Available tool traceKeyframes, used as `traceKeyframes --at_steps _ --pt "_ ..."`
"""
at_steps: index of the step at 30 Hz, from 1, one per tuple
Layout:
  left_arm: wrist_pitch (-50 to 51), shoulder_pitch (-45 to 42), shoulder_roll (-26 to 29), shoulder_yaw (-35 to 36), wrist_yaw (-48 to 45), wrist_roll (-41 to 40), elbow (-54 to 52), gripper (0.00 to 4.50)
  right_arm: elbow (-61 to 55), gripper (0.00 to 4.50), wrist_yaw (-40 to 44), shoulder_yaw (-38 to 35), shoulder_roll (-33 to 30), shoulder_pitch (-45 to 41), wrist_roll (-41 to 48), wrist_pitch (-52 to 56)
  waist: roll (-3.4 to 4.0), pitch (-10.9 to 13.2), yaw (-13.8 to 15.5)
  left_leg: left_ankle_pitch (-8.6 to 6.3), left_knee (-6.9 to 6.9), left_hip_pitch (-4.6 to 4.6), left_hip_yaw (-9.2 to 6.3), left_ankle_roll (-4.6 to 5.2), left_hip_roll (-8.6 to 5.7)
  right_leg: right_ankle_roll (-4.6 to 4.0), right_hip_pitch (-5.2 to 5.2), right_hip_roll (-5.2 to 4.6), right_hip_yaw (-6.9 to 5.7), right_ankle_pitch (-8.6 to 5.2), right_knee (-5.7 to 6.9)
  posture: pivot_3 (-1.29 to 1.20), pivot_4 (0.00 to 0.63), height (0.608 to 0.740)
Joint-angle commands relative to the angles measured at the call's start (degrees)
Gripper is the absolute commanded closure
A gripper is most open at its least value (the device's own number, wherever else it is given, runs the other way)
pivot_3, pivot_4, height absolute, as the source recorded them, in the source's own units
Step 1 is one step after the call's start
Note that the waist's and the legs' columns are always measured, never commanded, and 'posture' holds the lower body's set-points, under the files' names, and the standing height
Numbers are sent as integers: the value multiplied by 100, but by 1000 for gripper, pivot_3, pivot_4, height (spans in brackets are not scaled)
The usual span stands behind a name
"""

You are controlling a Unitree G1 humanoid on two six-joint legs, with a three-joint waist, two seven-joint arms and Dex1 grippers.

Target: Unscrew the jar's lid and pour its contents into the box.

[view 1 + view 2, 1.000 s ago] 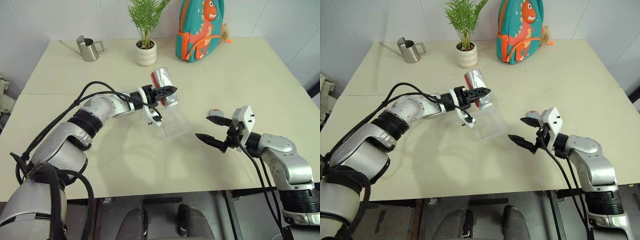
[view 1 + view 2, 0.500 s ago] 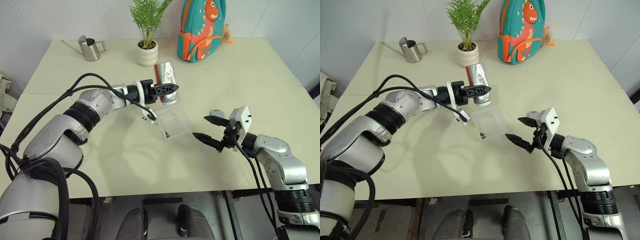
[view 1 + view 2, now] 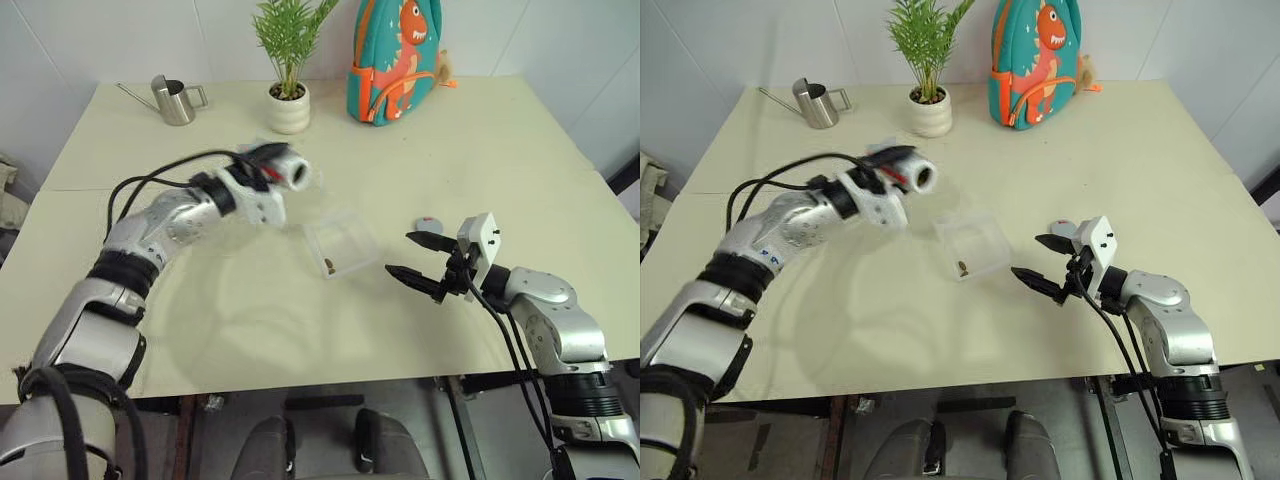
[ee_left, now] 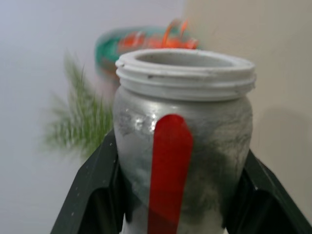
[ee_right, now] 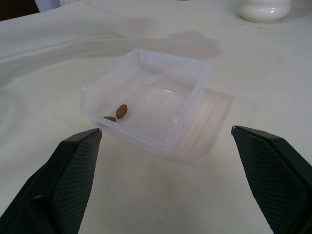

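My left gripper (image 3: 272, 168) is shut on the jar (image 3: 288, 173) and holds it in the air, left of the box. The jar (image 4: 183, 131) is lidless, with a white threaded neck and a red stripe, and a black finger (image 4: 95, 183) presses on each side. The clear box (image 3: 340, 242) rests on the table with a few brown bits of contents (image 5: 119, 112) in one corner. My right gripper (image 3: 412, 256) hovers open just right of the box, pointing at it. The small grey lid (image 3: 430, 223) lies on the table behind that gripper.
Along the far edge of the table (image 3: 500, 160) stand a steel watering can (image 3: 176, 98), a white plant pot (image 3: 288, 108) and a teal dinosaur backpack (image 3: 395, 60). The table's front edge runs close below my right arm.
My left arm has swung the jar to the left, off from above the box, and rolled it so its mouth no longer tips down. The right gripper has stayed put.
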Motion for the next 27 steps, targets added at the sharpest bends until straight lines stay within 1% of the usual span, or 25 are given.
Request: traceKeyframes --at_steps 1,2,4,6,7,9,10,13,15,17,22,23,24,27 --pt "1835 443 -26 1339 -780 -1817 -1048 2276 129 26 209 23 -56 -245 -35 -271 -1 -1 -29 1 1 0 -4 1 0 1 1 -1 0 0 2 0 150 740" --pt "2321 669 -21 1622 -808 -2074 -1373 2276 179 26 245 35 -63 -285 -48 -297 -1 -1 -46 1 1 2 -2 1 0 1 2 -1 3 1 3 0 150 740" --pt "3649 1300 24 2279 -702 -2640 -2124 2276 293 26 320 56 -88 -404 -71 -350 -3 -2 -54 1 0 3 -3 1 -2 2 2 -2 1 1 1 0 150 740" --pt "4462 1788 -34 2847 -527 -3074 -2669 2276 387 26 368 58 -100 -498 -85 -385 -3 -3 -78 1 -2 5 -2 1 -2 3 2 -2 4 1 1 0 150 740" --pt "4524 2134 -107 3137 -377 -3152 -2930 2276 432 26 405 62 -104 -542 -89 -410 -5 -3 -86 0 -5 11 -3 1 1 3 2 -3 11 1 1 0 150 740" --pt "4386 2889 -457 3862 -4 -3404 -3451 2276 533 26 447 78 -87 -631 -110 -461 -8 -5 -91 -1 -6 12 -4 -1 6 3 2 -2 10 1 -1 0 150 740" --pt "4334 3160 -552 4041 91 -3405 -3637 2276 566 26 461 88 -72 -662 -115 -474 -10 -6 -87 -2 -7 15 -9 -2 8 2 3 -3 12 1 1 0 150 740" --pt "4183 3565 -831 4460 215 -3551 -3845 2276 610 26 516 139 -32 -706 -125 -491 -26 -16 -26 -2 -6 15 -25 -5 10 0 4 -5 8 3 5 0 150 740" --pt "3666 3783 -1006 4643 115 -3558 -3854 2276 645 26 547 171 -9 -738 -132 -503 -31 -19 18 -2 -5 14 -24 -7 7 -6 10 -7 3 7 4 0 150 740" --pt "3540 3960 -1017 4633 84 -3398 -3846 2276 689 26 575 186 2 -787 -142 -512 -39 -24 48 -2 -5 16 -42 -8 6 -10 11 -14 3 13 3 0 150 740" --pt "3290 4218 -1088 4668 -69 -3412 -3761 2276 795 26 644 212 3 -888 -150 -523 -40 -26 37 -3 -6 18 -45 -6 6 -13 10 -15 3 24 -7 0 150 740" --pt "3270 4244 -1103 4711 -73 -3443 -3724 1756 816 0 673 229 0 -907 -156 -524 -40 -26 34 -4 -7 17 -45 -7 7 -13 9 -14 2 24 -9 0 150 740" --pt "3256 4266 -1109 4749 -49 -3448 -3696 1611 831 0 698 241 -3 -919 -162 -524 -41 -26 31 -4 -8 16 -45 -7 8 -13 9 -12 2 24 -11 0 150 740" --pt "3204 4321 -1094 4788 -47 -3450 -3660 623 858 0 756 262 -15 -940 -188 -539 -41 -26 18 -5 -13 16 -42 -7 8 -13 8 -11 1 24 -16 0 150 740"
